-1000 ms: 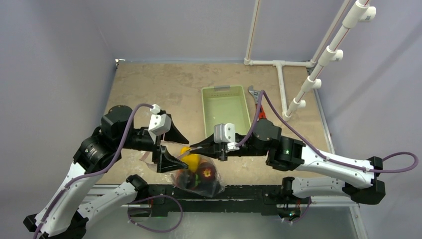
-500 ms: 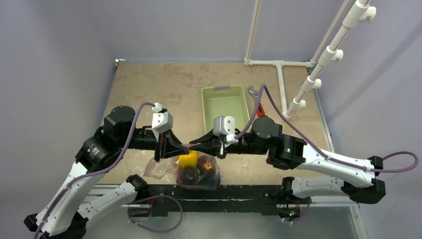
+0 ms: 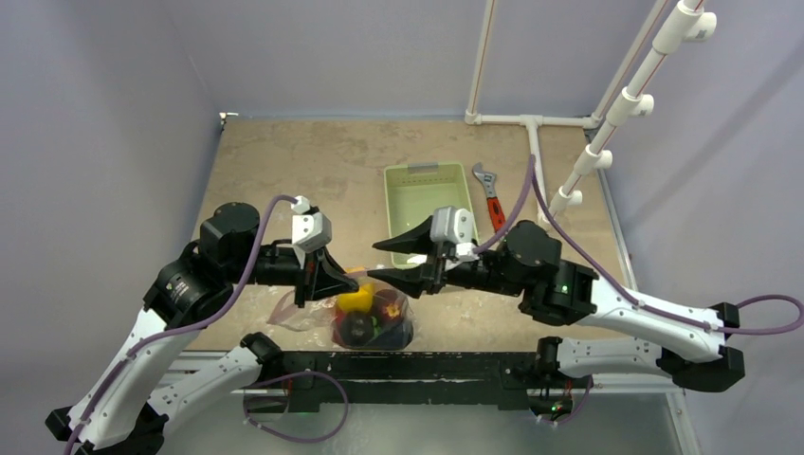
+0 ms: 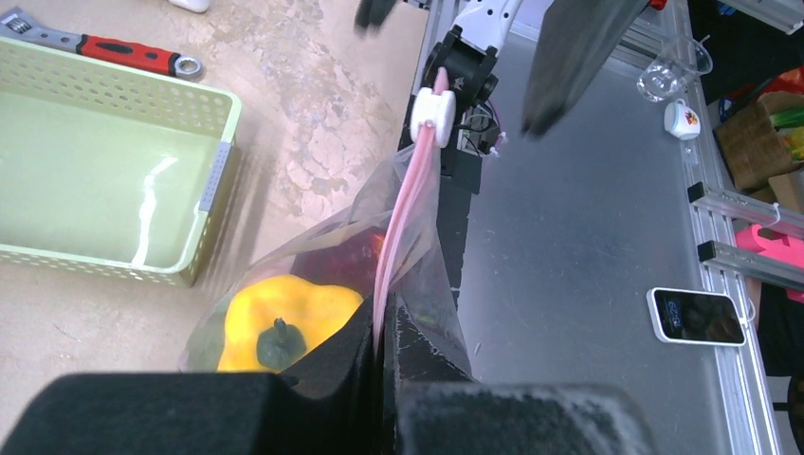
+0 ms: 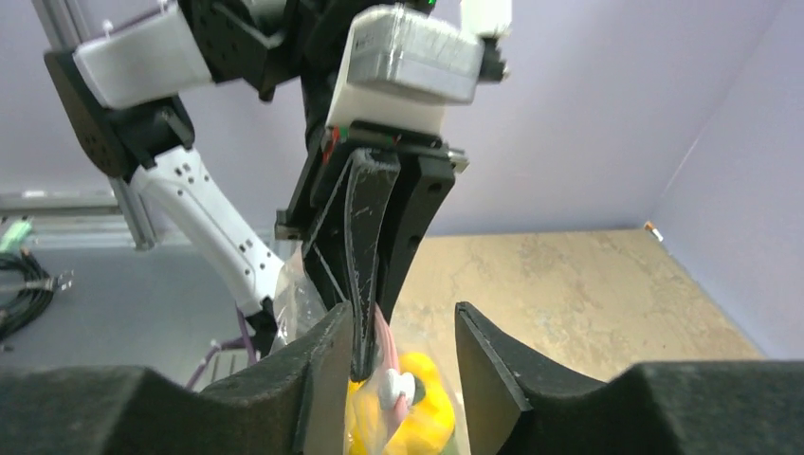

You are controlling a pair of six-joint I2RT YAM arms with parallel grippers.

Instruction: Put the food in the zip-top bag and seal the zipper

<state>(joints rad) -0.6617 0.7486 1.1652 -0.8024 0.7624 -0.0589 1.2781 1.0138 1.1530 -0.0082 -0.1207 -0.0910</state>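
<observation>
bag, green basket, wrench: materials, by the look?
Bag: thin clear plastic film, glossy; it creases and the yellow pepper shows through. Zipper: pale pink, likely stiffer plastic. Basket: light green rigid plastic, smooth sheen, slotted walls. Wrench: bare grey metal with a red grip, probably rubber or plastic coating.

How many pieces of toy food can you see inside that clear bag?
3 can be told apart from overhead: a yellow pepper on the left, a red piece to its right, a dark piece below them. Others may be hidden.
</observation>
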